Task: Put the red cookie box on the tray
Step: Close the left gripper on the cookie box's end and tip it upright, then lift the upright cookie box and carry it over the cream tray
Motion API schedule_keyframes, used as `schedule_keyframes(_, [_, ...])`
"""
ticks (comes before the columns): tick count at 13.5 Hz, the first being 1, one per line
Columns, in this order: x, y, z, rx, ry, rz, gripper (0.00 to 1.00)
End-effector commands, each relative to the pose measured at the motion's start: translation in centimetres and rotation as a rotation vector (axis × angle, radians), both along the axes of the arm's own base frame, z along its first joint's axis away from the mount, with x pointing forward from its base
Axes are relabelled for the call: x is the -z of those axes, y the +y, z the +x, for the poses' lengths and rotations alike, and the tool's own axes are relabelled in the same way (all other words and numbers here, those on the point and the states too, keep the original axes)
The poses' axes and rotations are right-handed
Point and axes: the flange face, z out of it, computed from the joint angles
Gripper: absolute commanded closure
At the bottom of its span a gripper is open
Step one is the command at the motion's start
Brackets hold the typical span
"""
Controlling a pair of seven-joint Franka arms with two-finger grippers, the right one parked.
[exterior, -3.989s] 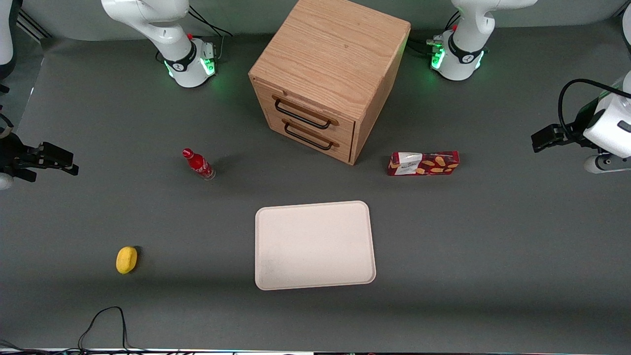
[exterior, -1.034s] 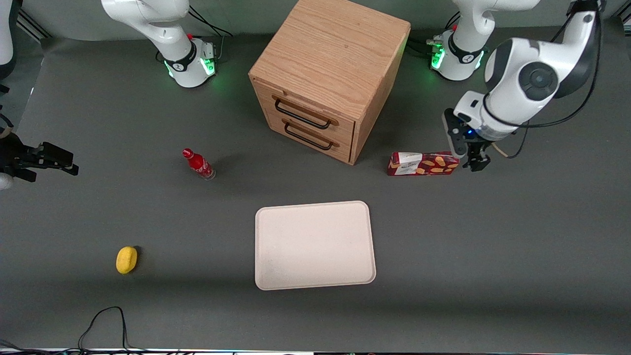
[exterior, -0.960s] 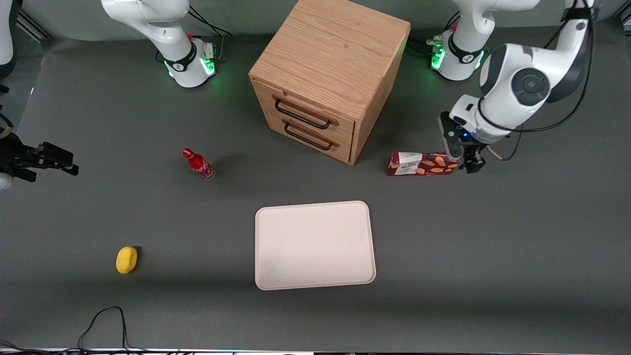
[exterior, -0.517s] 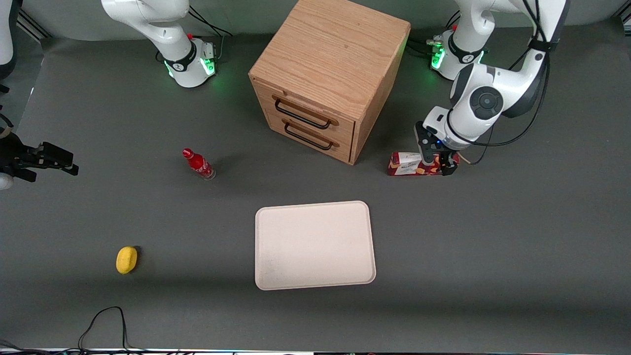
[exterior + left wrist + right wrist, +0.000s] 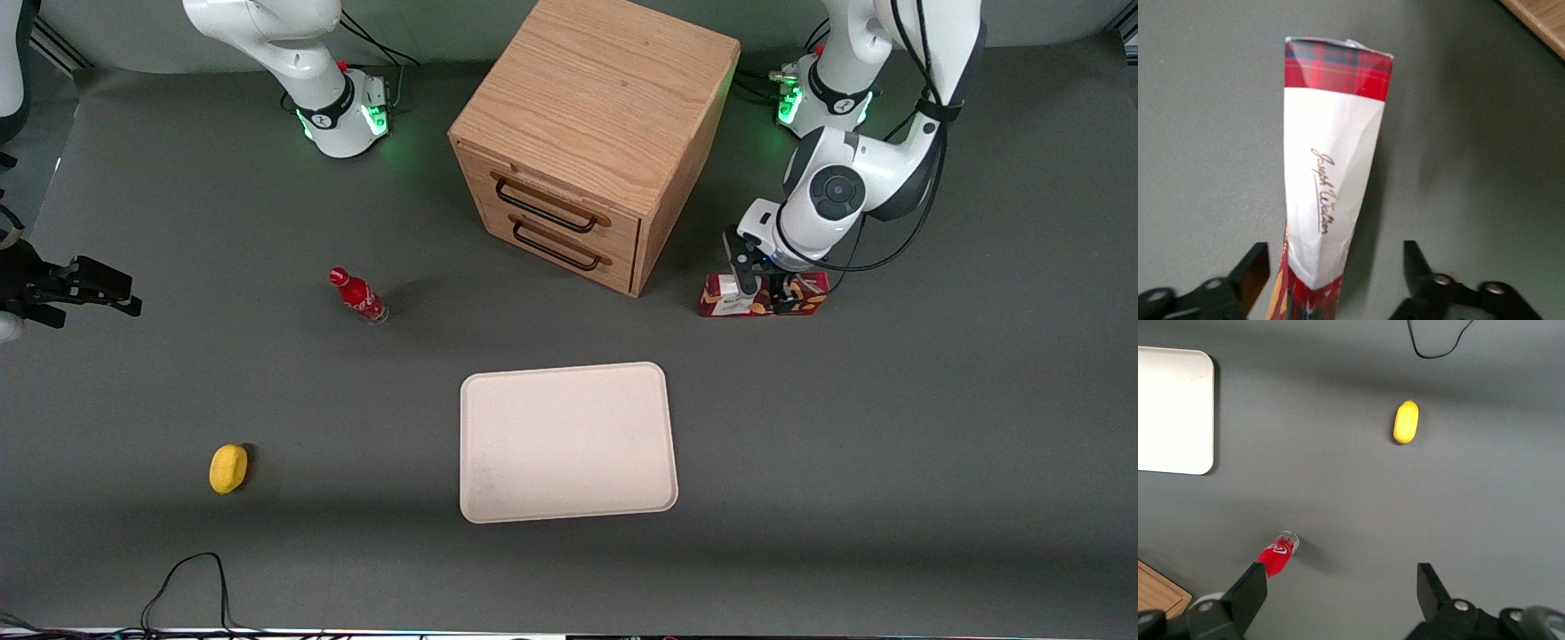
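Front view high over the whole table (image 5: 889, 462); left wrist close, seemingly straight down.

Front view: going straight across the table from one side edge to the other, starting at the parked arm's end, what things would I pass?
Yellow lemon-like thing → small red bottle → tray and wooden drawer cabinet, roughly level sideways → red cookie box, with the gripper, fingers open, over it.

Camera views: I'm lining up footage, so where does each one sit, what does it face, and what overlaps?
Front view: high, facing both arms; gripper over the red cookie box, tray nearer.
Left wrist view: looks down past its open fingers straddling the red cookie box.
Right wrist view: its own fingers, yellow object, red bottle.
Shared: the box in front and left wrist views.
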Motion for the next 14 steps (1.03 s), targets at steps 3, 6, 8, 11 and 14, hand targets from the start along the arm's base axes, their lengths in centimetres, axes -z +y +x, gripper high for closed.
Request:
schedule_keyframes(3, [-0.2,-0.1,-0.1,-0.020,-0.021,-0.011,1.00])
schedule_keyframes(6, [-0.5,0.0,0.1,-0.040,-0.025,-0.012,1.00])
schedule_keyframes(8, [-1.5,0.1,0.3,-0.048,-0.032,-0.015,1.00])
schedule_keyframes(11, [-7.2,0.1,1.6,-0.057,-0.055,-0.024,1.00])
schedule_keyframes(14, [-17.3,2.2,6.9,-0.115,0.049,0.059,1.00])
